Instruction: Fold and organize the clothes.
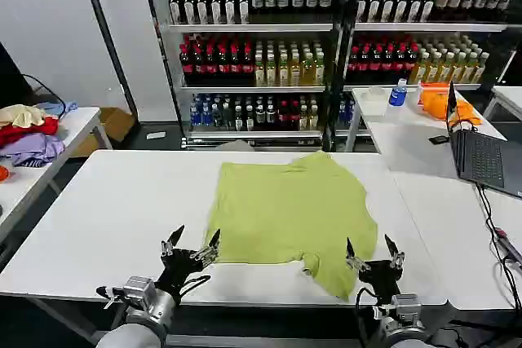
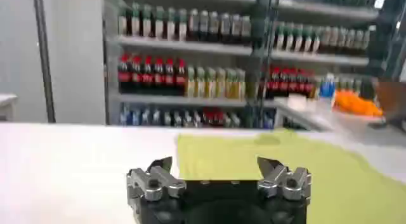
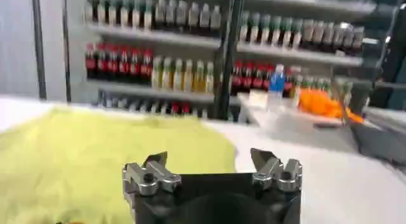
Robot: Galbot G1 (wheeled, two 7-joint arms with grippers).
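Lime yellow-green short-sleeved cotton T-shirt (image 1: pixel 289 213) lies spread on the white tabletop (image 1: pixel 106 218), around the middle and reaching toward the near edge, right of centre. Not flat: near-right part is rumpled and a flap hangs close to the near edge.

Left gripper (image 1: pixel 191 246) hovers at the near edge, just beside the shirt's near-left corner, jaws spread apart, nothing held. Right gripper (image 1: pixel 371 253) sits at the near edge by the shirt's near-right bulge, jaws likewise apart and empty. Both point away from the robot, toward the far edge.

Key relation: shirt lies straight ahead of and between the two grippers, long axis running roughly left-to-right. Left wrist view has fabric ahead and off to one side of the left gripper (image 2: pixel 214 174); right wrist view has it off to the other side of the right gripper (image 3: pixel 209 171). Right looks slightly closer to cloth, maybe overlapping the hem; hard to say from the head view.

Judgement: folding not started.
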